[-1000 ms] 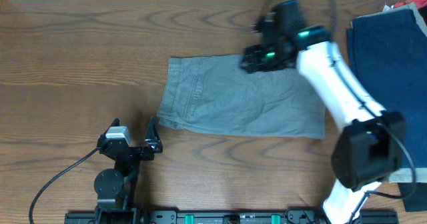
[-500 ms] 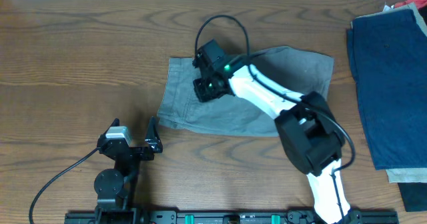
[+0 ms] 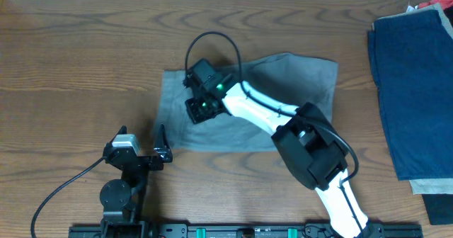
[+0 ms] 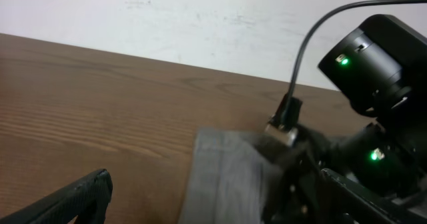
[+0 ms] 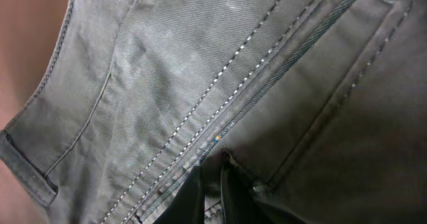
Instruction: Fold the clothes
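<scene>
The grey-khaki shorts lie spread on the wooden table, at its middle in the overhead view. My right gripper is down on their left part. In the right wrist view its fingers are shut on a ridge of the shorts, beside a white-stitched seam and the back pocket. My left gripper stands open just off the shorts' near left corner. In the left wrist view, nothing is held between the spread fingers of that gripper, and the shorts' edge lies ahead.
A dark navy garment lies at the right edge on top of a khaki cloth, with a bit of red cloth behind it. The right arm's white links and cable loop cross above the shorts.
My right gripper swung from the shorts' far edge to their left part and shut on the cloth. The shorts have slid left. The left arm has not moved.
</scene>
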